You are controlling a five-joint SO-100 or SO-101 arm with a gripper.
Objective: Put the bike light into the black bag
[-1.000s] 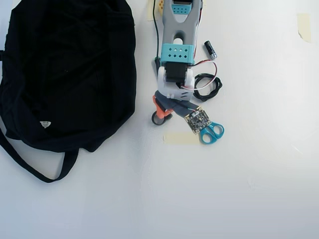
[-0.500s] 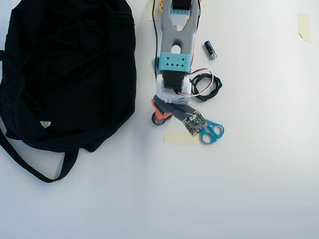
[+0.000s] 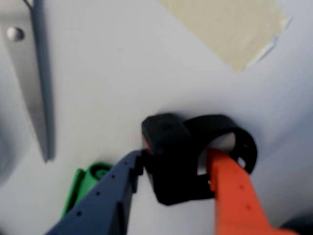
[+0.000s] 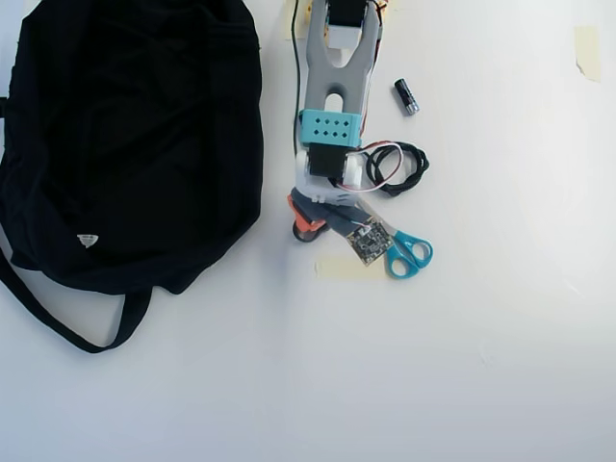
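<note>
The light (image 3: 168, 161) lies on the white tabletop (image 3: 122, 73), just right of the bag (image 4: 125, 144) in the overhead view, though there the arm covers nearly all of it. In the wrist view it is a small black block with a strap loop curling out to the right. The body looks like hard plastic, so it should be stiff and light, and probably a little smooth. The loop looks like rubber (it would bend and slip under pressure), so the body is the better place to hold. The gripper (image 3: 176, 164) is placed this way: the dark blue finger is against the left side of the body, and the orange finger is at the right side, reaching inside the loop. The jaws look closed on the light, which seems not yet lifted. A scissors blade (image 3: 29, 83) lies at the left, well apart, and a piece of tape (image 3: 230, 24) is above. The bag is near, floppy, and its opening faces up.
</note>
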